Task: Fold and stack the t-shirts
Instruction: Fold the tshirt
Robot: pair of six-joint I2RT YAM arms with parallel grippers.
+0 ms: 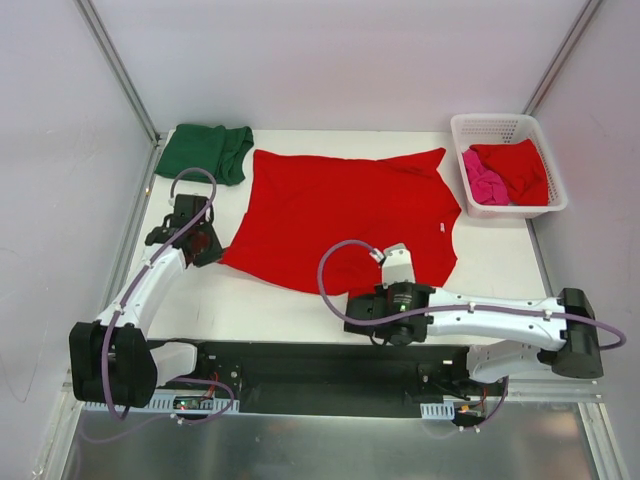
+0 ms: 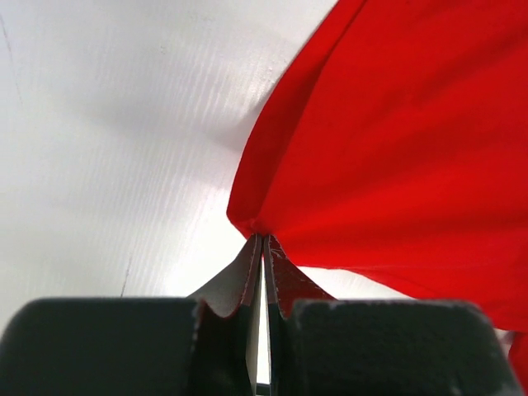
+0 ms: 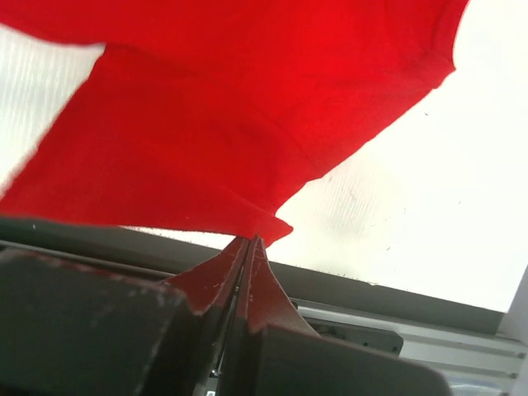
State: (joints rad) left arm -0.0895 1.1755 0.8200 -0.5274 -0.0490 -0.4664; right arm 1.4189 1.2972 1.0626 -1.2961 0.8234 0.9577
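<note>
A bright red t-shirt (image 1: 350, 210) lies spread across the middle of the white table. My left gripper (image 1: 212, 248) is shut on its near left corner, where the cloth (image 2: 388, 148) bunches at the fingertips of the gripper (image 2: 262, 239). At the shirt's near edge my right gripper (image 1: 395, 258) pinches another corner. In the right wrist view the red cloth (image 3: 231, 107) hangs from the shut tips of that gripper (image 3: 250, 241), lifted off the table. A dark green t-shirt (image 1: 205, 150) lies folded at the back left.
A white lattice basket (image 1: 495, 120) stands at the back right, holding another red t-shirt (image 1: 520, 165) and a pink one (image 1: 483, 185). Metal frame posts rise at both back corners. The black base rail (image 1: 320, 370) runs along the near edge.
</note>
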